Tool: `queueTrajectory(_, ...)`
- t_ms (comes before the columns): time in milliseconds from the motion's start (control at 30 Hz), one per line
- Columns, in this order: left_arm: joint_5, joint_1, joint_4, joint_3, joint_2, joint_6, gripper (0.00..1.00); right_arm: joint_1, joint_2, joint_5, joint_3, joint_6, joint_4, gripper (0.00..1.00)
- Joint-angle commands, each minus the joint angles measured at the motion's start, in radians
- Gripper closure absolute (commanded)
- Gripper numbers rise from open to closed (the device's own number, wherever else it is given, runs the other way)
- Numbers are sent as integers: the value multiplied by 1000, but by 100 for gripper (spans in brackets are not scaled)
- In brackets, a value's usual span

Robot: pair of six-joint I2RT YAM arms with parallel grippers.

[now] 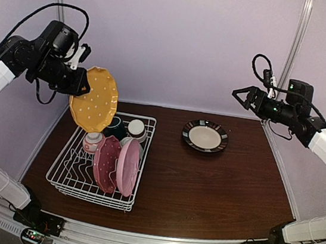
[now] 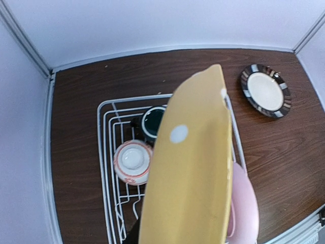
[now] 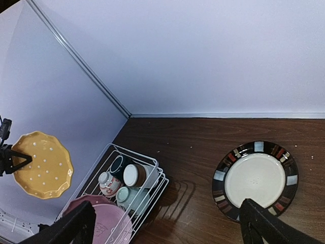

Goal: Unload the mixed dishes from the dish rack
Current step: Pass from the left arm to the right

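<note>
My left gripper point(image 1: 79, 84) is shut on the rim of a yellow dotted scalloped plate point(image 1: 95, 100), held tilted in the air above the far left end of the white wire dish rack point(image 1: 59, 182). In the left wrist view the plate point(image 2: 193, 168) covers my fingers. In the rack stand a red-pink dotted plate point(image 1: 105, 162) and a light pink plate point(image 1: 127, 166), with a white-red cup point(image 1: 92, 141), a dark green cup point(image 1: 114, 126), a beige-brown cup point(image 1: 136, 129) and a pale green cup point(image 3: 127, 195) behind them. My right gripper point(image 1: 241, 96) hangs open, high over the table's right side.
A dark brown striped plate point(image 1: 205, 135) with a cream centre lies flat on the brown table, right of the rack. Pale walls close in the table at the back and on both sides. Aluminium posts stand in the back corners.
</note>
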Motion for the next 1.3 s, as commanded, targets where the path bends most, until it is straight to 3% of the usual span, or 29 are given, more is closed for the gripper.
queueTrajectory(0,169,1,287,30,-29,43,100,95,16,-46,-14,13,59,0)
queueTrajectory(300,396,1,530,-63,-39,25,100,285,65,-46,-21,74,150,0)
queueTrajectory(500,523,1,708,-165,-56,-25,100,382,93,-39,-45,149,246,6)
queueTrajectory(833,663,0,858,-243,-38,-84,100,493,189,-45,-41,243,371,27)
queueTrajectory(1267,717,-2,963,-313,-34,-146,100,537,280,-34,-1,307,460,51)
